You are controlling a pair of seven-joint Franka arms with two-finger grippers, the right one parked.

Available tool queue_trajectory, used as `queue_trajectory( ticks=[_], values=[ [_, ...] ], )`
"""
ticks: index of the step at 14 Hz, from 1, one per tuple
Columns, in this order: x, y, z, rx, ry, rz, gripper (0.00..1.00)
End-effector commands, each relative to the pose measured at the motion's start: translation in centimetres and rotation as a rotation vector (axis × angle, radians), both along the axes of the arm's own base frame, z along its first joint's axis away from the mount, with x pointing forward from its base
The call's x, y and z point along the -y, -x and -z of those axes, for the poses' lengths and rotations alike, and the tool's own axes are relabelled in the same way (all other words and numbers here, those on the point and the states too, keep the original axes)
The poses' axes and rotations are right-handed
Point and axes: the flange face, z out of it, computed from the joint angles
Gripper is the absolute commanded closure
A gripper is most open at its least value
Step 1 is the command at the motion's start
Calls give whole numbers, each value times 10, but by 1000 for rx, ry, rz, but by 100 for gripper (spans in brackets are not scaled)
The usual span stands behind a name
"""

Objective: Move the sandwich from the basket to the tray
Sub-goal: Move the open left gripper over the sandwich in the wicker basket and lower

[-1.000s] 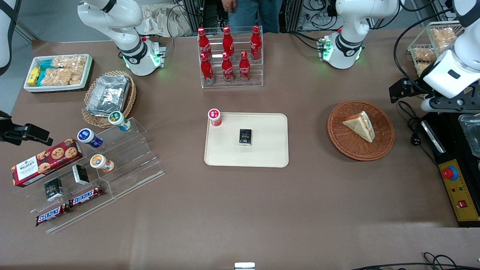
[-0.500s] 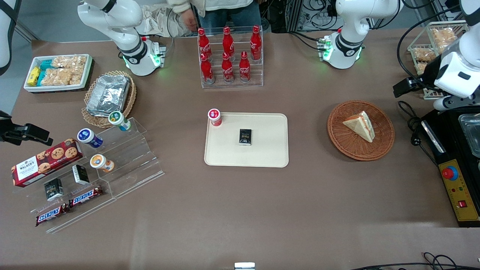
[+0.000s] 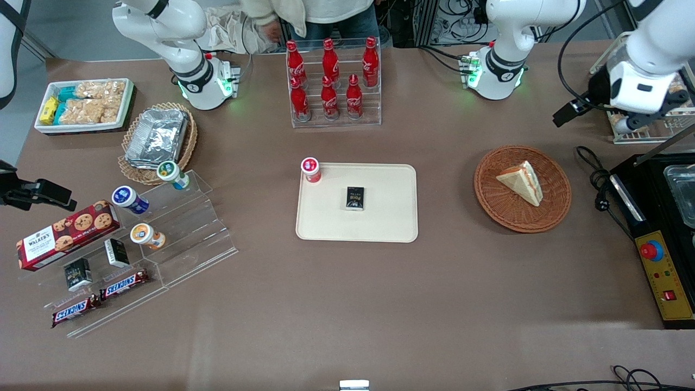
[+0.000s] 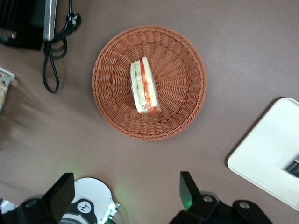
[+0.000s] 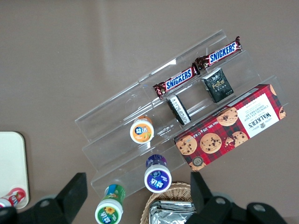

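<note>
From the front you see a matte brown table (image 3: 347, 304), with the smooth cream tray (image 3: 391, 217) at its middle and the round woven basket (image 3: 494, 209) toward the working arm's end. The pale triangular sandwich (image 3: 522, 180) lies in that basket, and the gripper (image 3: 630, 124) hangs high, farther from the camera than the basket. In the left wrist view you look straight down on the basket's wicker rings (image 4: 182, 60), the sandwich's red and green layers (image 4: 144, 86) at its centre, the gripper's (image 4: 124, 196) black fingers (image 4: 60, 191) spread wide around nothing.
</note>
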Motion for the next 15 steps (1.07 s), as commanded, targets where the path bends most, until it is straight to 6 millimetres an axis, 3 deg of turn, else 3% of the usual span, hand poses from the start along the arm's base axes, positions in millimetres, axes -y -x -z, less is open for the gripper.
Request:
queue_trajectory(
  ticks=[1,4,6,9,15],
  values=[
    [1,17,9,40,-22,-48,0],
    [-1,18,25,42,-30,-87,0],
    [-2,23,47,40,-39,-91,0],
    [-5,26,90,53,-44,-103,0],
    [-9,7,189,34,-44,-158,0]
  ],
)
